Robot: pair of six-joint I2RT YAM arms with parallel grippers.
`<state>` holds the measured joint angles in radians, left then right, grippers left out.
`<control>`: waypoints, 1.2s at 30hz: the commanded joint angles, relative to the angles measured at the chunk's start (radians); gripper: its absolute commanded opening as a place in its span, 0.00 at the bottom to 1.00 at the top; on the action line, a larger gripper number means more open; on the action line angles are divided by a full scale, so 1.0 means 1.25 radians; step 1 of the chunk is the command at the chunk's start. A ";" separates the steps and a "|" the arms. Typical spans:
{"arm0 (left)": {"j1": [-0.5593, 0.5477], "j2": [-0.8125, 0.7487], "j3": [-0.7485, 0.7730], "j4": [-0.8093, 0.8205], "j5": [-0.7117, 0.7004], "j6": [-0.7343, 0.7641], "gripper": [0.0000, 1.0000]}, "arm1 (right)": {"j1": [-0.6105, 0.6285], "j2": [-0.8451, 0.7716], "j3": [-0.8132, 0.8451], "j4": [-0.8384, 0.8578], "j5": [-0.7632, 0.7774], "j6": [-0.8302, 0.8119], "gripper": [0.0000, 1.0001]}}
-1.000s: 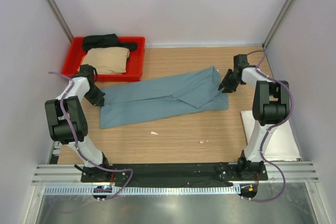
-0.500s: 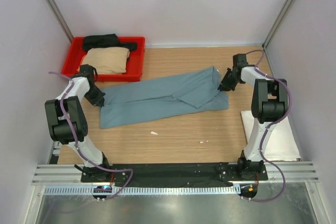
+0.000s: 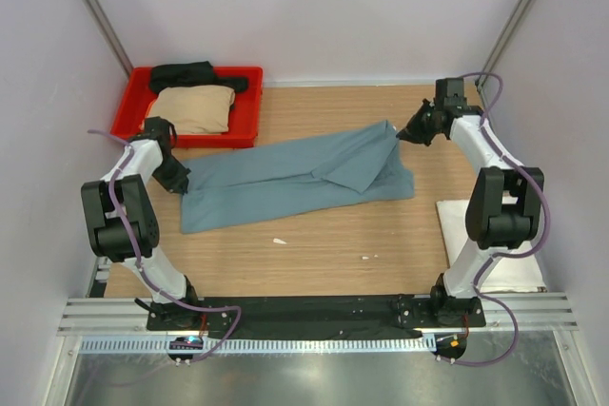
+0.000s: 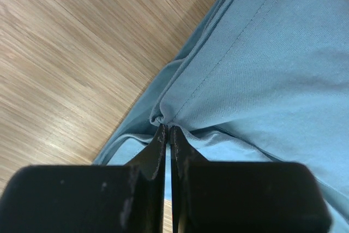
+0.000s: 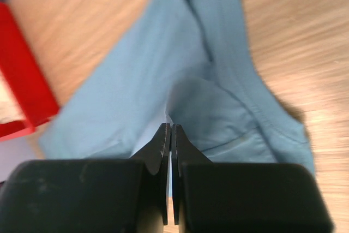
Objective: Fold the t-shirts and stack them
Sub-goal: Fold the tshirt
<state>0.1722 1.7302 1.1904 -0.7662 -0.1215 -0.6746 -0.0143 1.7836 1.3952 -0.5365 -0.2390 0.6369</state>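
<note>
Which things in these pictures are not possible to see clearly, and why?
1. white t-shirt: top view, the right arm crosses it; folded or not, unclear.
2. black t-shirt: top view, bunched behind the tan t-shirt in the red tray; shape unclear.
3. teal t-shirt: right wrist view blurred, seams lost.
4. left gripper: own fingers hide how much cloth is pinched.

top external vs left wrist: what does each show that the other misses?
Top external only: red tray with the tan shirt and black shirt, the white shirt at right, and the right fingers pinching the teal shirt at its far corner. Left wrist only: hem stitching bunched where the left fingers pinch it. Both: teal shirt on the wooden table.
</note>
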 commanded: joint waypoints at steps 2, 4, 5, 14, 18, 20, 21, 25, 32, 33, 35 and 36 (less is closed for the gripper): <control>-0.002 -0.040 0.001 -0.021 -0.035 -0.006 0.00 | 0.004 -0.046 0.045 0.029 -0.055 0.076 0.01; -0.003 -0.046 -0.001 -0.025 -0.044 -0.011 0.00 | 0.005 -0.048 0.050 0.038 -0.077 0.091 0.01; -0.003 -0.053 -0.004 -0.028 -0.048 -0.014 0.00 | 0.007 -0.049 0.050 0.047 -0.085 0.106 0.01; -0.003 -0.062 -0.012 -0.029 -0.078 -0.033 0.00 | 0.033 -0.006 0.097 0.086 -0.125 0.148 0.01; -0.003 -0.053 -0.009 -0.036 -0.088 -0.040 0.00 | 0.045 0.008 0.116 0.088 -0.123 0.159 0.01; -0.003 -0.044 -0.010 -0.037 -0.091 -0.041 0.00 | 0.051 0.016 0.128 0.091 -0.123 0.165 0.01; -0.003 -0.040 -0.010 -0.037 -0.094 -0.042 0.00 | 0.052 0.020 0.133 0.092 -0.124 0.168 0.01; -0.002 -0.028 -0.005 -0.035 -0.103 -0.040 0.00 | 0.061 0.041 0.173 0.088 -0.122 0.176 0.01; -0.002 -0.010 -0.004 -0.034 -0.111 -0.038 0.00 | 0.063 0.063 0.221 0.073 -0.103 0.178 0.01; -0.003 -0.008 -0.002 -0.034 -0.114 -0.038 0.00 | 0.063 0.074 0.229 0.073 -0.102 0.180 0.01; -0.003 -0.006 -0.002 -0.035 -0.120 -0.036 0.00 | 0.062 0.079 0.232 0.078 -0.101 0.183 0.01; -0.003 -0.002 -0.002 -0.035 -0.124 -0.035 0.00 | 0.063 0.084 0.235 0.078 -0.100 0.184 0.01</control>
<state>0.1703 1.7191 1.1793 -0.8017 -0.2234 -0.7219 0.0616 1.8767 1.6386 -0.4652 -0.3721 0.8482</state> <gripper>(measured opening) 0.009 0.044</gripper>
